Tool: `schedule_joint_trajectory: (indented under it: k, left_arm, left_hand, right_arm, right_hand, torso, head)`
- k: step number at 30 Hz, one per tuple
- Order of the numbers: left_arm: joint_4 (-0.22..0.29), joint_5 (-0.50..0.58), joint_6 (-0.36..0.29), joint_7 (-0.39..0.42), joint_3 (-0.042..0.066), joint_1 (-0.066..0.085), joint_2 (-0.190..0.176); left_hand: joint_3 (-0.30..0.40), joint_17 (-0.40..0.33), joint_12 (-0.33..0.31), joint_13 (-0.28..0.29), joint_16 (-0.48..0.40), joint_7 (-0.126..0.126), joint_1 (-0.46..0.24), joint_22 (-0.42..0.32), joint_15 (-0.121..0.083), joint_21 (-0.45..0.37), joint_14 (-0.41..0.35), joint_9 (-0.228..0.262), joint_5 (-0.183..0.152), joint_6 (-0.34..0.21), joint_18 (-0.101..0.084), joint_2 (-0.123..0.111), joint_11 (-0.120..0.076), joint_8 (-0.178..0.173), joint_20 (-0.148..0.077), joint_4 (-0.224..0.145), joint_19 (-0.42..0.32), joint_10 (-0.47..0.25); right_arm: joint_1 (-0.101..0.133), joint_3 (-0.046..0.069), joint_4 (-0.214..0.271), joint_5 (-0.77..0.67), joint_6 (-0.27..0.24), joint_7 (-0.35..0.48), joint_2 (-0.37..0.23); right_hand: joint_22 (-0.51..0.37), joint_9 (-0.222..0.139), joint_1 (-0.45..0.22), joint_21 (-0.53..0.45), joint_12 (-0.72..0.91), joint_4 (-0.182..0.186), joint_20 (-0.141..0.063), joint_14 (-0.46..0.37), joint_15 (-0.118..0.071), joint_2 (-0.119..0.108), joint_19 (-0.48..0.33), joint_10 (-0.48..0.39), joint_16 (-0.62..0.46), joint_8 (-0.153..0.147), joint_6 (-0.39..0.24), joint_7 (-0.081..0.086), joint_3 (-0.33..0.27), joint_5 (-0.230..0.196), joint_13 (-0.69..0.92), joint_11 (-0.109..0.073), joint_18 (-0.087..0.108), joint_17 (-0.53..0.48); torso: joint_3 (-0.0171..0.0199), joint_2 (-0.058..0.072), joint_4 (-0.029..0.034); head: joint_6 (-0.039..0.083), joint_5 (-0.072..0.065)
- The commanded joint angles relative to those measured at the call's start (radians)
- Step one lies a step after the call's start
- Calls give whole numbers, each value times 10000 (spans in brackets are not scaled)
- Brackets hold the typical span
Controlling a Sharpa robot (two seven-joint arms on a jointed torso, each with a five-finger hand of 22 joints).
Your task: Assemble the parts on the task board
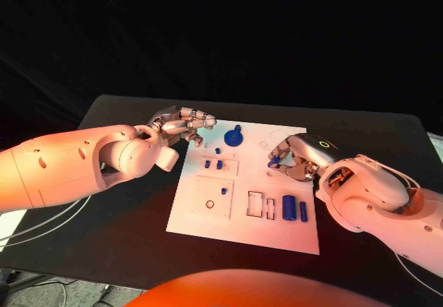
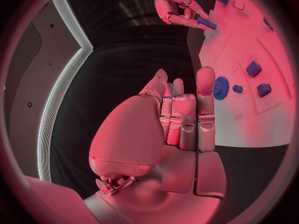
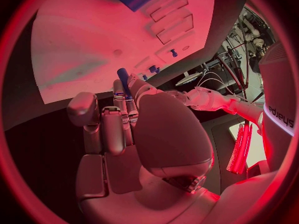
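The task board (image 1: 242, 225) lies in the middle of the black table (image 1: 120, 115), with most blue parts resting loose on its surface. A gear-shaped part (image 1: 234, 137) sits near the far edge; two small blocks (image 1: 213, 164) lie just below it; a small peg (image 1: 223, 190) stands in the square recessed field, beside a dark ring (image 1: 209, 204). Two long cylinders (image 1: 294, 208) lie side by side near the right edge, next to two empty rectangular slots (image 1: 256, 203). The right hand (image 1: 292, 162) pinches a short blue cylinder (image 3: 123, 79) between thumb and fingers and holds it over the right part of the board, apparently mid-transfer. The left hand (image 1: 182, 123) hovers at the board's far left corner, near the gear; its fingers are loosely curled and hold nothing. Judged from the empty slots and loose parts, assembly is at an early stage, with most insertions outstanding.
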Motion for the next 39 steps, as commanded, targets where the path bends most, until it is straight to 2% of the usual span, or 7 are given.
schedule_joint_trajectory:
  k: [1, 9, 14, 23, 26, 30, 39]
  left_arm:
    - [-1, 16, 194, 117, 8, 9, 5]
    - [-31, 20, 189, 136, 8, 9, 59]
    - [-56, 58, 205, 178, 8, 9, 128]
    - [-76, 79, 224, 181, 8, 9, 180]
    - [-89, 80, 229, 182, 8, 9, 188]
    - [-95, 81, 239, 186, 8, 10, 211]
    - [-97, 81, 268, 182, 8, 10, 246]
  left_hand:
    - [35, -8, 17, -16, -41, 6, 26, 9, 22, -45, -63, -13, -39, -61, -79, 90, -18, 52, 14, -15, -65, -53]
    - [35, -8, 17, -16, -41, 6, 26, 9, 22, -45, -63, -13, -39, -61, -79, 90, -18, 52, 14, -15, -65, -53]
    - [35, -8, 17, -16, -41, 6, 26, 9, 22, -45, -63, -13, -39, -61, -79, 90, -18, 52, 14, -15, -65, -53]
    - [32, -11, 17, -21, -42, 16, 15, 9, 27, -51, -68, -16, -32, -73, -78, 104, -8, 62, 17, -4, -69, -64]
    - [32, -11, 17, -21, -42, 16, 15, 9, 27, -51, -68, -16, -32, -73, -78, 104, -8, 62, 17, -4, -69, -64]
    - [32, -11, 17, -21, -42, 16, 15, 9, 27, -51, -68, -16, -32, -73, -78, 104, -8, 62, 17, -4, -69, -64]
    - [32, -11, 17, -21, -42, 16, 15, 9, 27, -51, -68, -16, -32, -73, -78, 104, -8, 62, 17, -4, -69, -64]
  right_arm:
    - [48, 35, 241, 710, -199, 96, -72]
    - [15, 9, 605, 1309, 31, 411, 373]
    - [-164, -202, 586, 1254, 185, 727, 1095]
    - [-342, -725, -38, 1295, 483, 1098, 2034]
    - [-388, -813, -210, 1291, 648, 1131, 2207]
    - [-420, -888, -398, 1159, 802, 1122, 2411]
    - [-459, -1034, -747, 882, 858, 1045, 2776]
  right_hand:
    - [-38, 8, 18, 11, -81, -17, -42, 527, -41, 55, 22, 57, 42, 18, 27, 34, 96, 56, -7, 9, -128, -10]
    - [-81, -1, 44, -18, -177, -100, -32, 522, -21, 18, -14, 58, 41, -34, -11, 83, 239, 95, -10, 37, -122, -19]
    - [-121, -8, 50, -44, -233, -157, -23, 517, -7, -1, -43, 58, 38, -68, -39, 114, 325, 134, -8, 57, -114, -31]
    - [-221, -14, 31, -105, -317, -250, -5, 505, 15, -28, -107, 58, 12, -112, -68, 149, 456, 240, -5, 84, -92, -85]
    - [-233, -15, 26, -113, -329, -262, -2, 503, 18, -31, -114, 55, 8, -118, -74, 154, 472, 255, -6, 88, -89, -94]
    - [-255, -17, 17, -126, -343, -273, 0, 502, 21, -35, -127, 50, 8, -125, -81, 160, 487, 269, -6, 93, -85, -95]
    - [-249, -18, 3, -122, -359, -290, 4, 502, 26, -43, -126, 49, 9, -133, -88, 166, 508, 288, -5, 98, -86, -95]
  torso:
    - [-15, 0, 9]
    - [-4, 9, -2]
    - [-12, 11, 15]
    - [-37, 13, 69]
    - [-48, 22, 83]
    - [-46, 22, 53]
    - [-28, 18, 95]
  head:
    - [-5, -4]
    - [35, 98]
    - [2, 167]
    - [-42, 243]
    - [-60, 277]
    - [-124, 336]
    - [-215, 408]
